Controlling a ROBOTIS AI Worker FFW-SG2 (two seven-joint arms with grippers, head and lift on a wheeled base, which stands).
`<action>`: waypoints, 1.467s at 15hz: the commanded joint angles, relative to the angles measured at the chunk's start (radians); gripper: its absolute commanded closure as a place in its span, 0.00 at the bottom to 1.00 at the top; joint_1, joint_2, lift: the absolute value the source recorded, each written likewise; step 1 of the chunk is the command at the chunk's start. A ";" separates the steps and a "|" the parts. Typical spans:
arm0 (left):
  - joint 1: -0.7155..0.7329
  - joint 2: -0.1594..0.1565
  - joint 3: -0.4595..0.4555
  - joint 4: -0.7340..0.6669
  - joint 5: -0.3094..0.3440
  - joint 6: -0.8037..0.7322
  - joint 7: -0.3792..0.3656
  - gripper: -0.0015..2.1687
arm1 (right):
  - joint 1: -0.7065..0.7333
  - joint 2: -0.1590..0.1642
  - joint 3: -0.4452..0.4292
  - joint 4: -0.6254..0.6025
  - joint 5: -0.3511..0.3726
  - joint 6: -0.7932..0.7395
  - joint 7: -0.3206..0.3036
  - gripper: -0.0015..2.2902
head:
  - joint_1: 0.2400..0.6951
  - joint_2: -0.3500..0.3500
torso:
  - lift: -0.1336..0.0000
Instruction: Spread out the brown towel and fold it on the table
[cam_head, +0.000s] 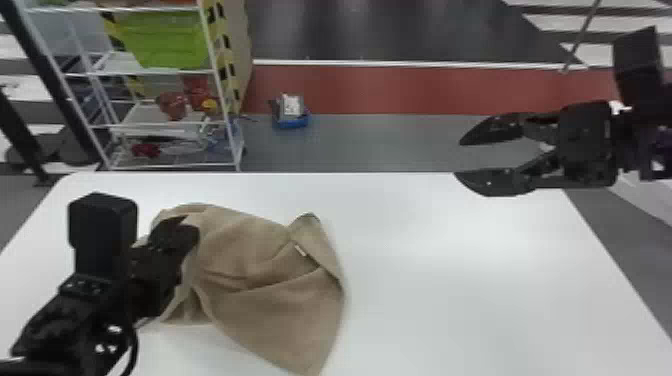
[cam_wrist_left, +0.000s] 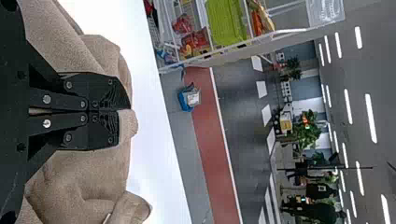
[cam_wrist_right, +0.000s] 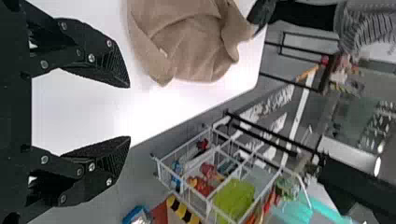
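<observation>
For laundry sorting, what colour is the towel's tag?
The tag is whitish, clearest in the head view.

open tabletop (cam_head: 465, 280) right, towel (cam_head: 280, 295) blocking left

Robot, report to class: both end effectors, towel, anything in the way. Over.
Left end effector shut on brown towel. Right end effector open, empty. Towel rumpled on white table. Folds may hinder spreading.

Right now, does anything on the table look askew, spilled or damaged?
Nothing looks spilled or damaged. Only the towel looks untidy: rumpled on the table, one edge turned over, since it is not yet spread flat.
</observation>
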 joint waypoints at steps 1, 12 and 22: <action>0.005 0.000 0.006 0.000 0.000 0.000 -0.002 0.71 | 0.011 0.000 0.169 -0.070 0.055 0.078 0.005 0.17 | 1.00 0.61 | 0.07; 0.042 0.000 0.035 0.018 0.014 -0.074 -0.005 0.71 | -0.030 0.173 0.649 0.046 0.230 0.465 0.005 0.21 | 1.00 0.96 | 0.07; 0.076 0.000 0.090 0.023 0.055 -0.129 -0.008 0.71 | -0.101 0.288 0.800 0.243 0.341 0.434 0.005 0.23 | 1.00 1.00 | 0.07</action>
